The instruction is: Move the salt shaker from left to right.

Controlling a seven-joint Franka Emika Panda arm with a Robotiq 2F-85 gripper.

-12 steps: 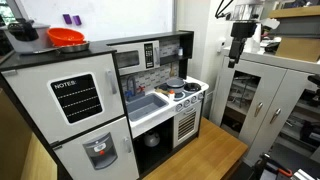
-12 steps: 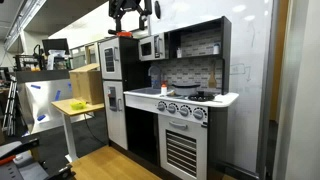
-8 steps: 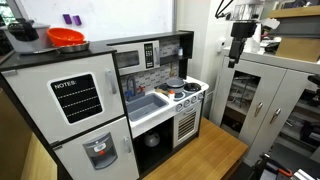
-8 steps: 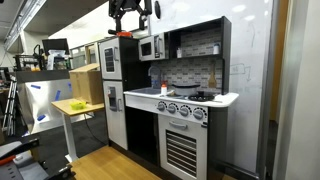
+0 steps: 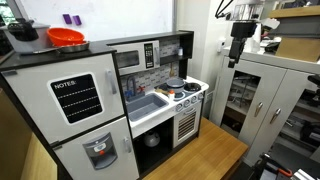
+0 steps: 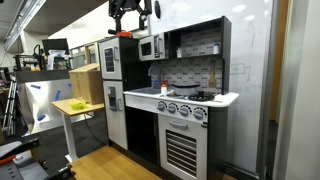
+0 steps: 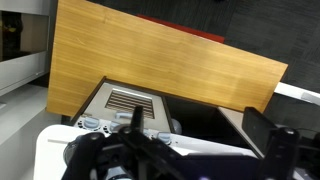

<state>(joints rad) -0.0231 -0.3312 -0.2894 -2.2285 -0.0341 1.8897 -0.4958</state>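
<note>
The gripper [image 6: 131, 22] hangs high above the toy kitchen [image 5: 150, 95], out in front of its roof and well apart from everything on the white bench [image 6: 225, 98]. In the wrist view the gripper [image 7: 185, 150] is a dark blur along the bottom edge, and its jaws look spread wide with nothing between them.

The salt shaker [image 6: 163, 89] (a small pale thing, too small to make out more) stands near the middle of the bench, beside the sink [image 5: 147, 103]. The microwave [image 6: 151, 47] and the roof above it sit at the back of the kitchen, behind the gripper. A pot [image 5: 176, 84] rests on the stove toward the right end of the bench, and a thin brown thing [image 6: 211, 80] stands at the back edge there, against the tiled wall. The oven [image 6: 183, 150] is under the right half.

Left of the bench stands the fridge [image 5: 80, 110], with an orange bowl [image 5: 66, 38] on top. A cabinet with glass doors [image 5: 260, 100] stands off the right end of the bench, below the arm. A small yellow-topped table [image 6: 78, 105] stands beyond the fridge. The wrist view looks down on the wooden board [image 7: 150, 55] in front of the oven.
</note>
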